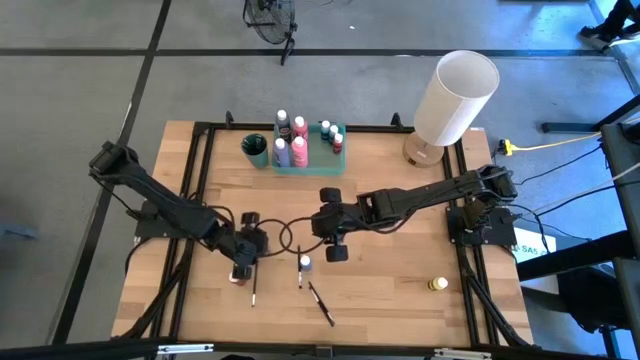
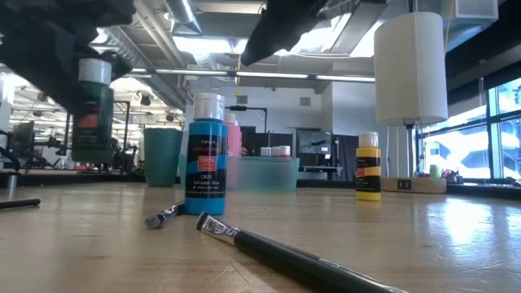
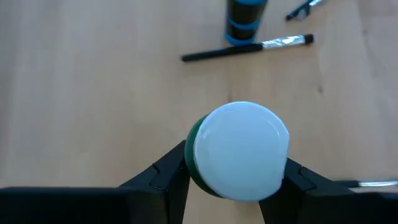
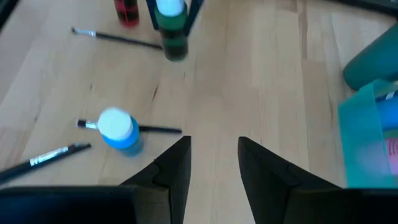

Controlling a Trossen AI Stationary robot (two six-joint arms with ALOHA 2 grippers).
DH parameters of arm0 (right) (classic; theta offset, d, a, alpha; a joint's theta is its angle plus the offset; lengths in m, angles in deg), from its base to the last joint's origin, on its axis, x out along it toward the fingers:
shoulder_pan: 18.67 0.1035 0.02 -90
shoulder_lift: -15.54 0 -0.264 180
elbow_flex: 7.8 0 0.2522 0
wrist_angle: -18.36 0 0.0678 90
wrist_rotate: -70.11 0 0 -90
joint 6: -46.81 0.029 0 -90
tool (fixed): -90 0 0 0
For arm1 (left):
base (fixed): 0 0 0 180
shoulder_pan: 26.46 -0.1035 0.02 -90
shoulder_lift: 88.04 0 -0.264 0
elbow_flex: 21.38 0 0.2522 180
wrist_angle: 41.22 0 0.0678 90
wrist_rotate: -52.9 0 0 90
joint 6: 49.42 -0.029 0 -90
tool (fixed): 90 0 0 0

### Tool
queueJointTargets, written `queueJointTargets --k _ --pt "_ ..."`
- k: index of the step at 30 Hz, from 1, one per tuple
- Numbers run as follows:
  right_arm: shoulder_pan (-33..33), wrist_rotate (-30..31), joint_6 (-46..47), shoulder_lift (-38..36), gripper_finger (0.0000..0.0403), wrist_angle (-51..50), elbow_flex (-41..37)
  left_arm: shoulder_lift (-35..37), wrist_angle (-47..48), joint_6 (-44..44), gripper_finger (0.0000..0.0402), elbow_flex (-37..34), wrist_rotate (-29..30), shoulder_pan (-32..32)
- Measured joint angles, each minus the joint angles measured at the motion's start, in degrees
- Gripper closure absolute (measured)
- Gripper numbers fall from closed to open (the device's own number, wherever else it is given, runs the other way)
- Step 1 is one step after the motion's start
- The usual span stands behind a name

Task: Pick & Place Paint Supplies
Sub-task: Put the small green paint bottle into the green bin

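left gripper [image 3: 235,180] holds one green bottle [image 3: 239,152]; right gripper [image 4: 213,163] stands open, empty; three brushes [image 1: 321,303] lie on the table [image 1: 400,280].

The left arm reaches from the left edge of the counter [image 1: 390,290] inward, its links folded low and its wrist bent down over the front-left part of the wooden top. Its left end effector [image 3: 236,177] has both dark fingers [image 3: 168,177] pressed against the sides of a green paint bottle [image 3: 239,152] with a white cap, held upright just clear of the counter. The right arm stretches from the right edge of the counter toward its middle, elbow raised, wrist tilted downward. Its right end effector [image 4: 212,162] hangs over the counter's centre with its fingers parted and nothing between them.
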Motion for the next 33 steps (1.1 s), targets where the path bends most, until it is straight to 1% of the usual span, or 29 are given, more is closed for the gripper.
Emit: queueJointTargets --k 3,11,18,22,26,30,33 --pt "0.02 -0.08 0.0 0.0 0.0268 1.88 0.0 0.0 2.5 -1.8 0.0254 2.11 3.29 -0.02" --pt "0.02 -0.14 -0.07 0.0 0.0268 3.08 0.0 0.0 3.96 -6.7 0.0254 5.11 8.4 -0.3" --pt "-0.15 4.09 1.5 0.0 0.0268 4.11 0.0 -0.01 3.92 -7.01 0.0254 5.42 8.81 -2.74" --pt "-0.15 4.58 2.43 0.0 0.0265 5.21 0.0 -0.02 3.91 -7.57 0.0254 5.42 9.4 -3.79" --pt "-0.13 5.38 2.68 0.0 0.0242 5.67 0.0 -0.24 3.78 -8.1 0.0254 5.42 10.2 -4.78" --pt "-0.13 12.21 4.47 0.0 0.0201 5.96 0.0 -0.24 3.43 -8.5 0.0254 5.42 10.27 -5.34" --pt "-0.2 12.89 5.01 0.0 0.0167 6.04 0.0 -0.24 3.45 -8.52 0.0254 5.42 11.29 -5.62"
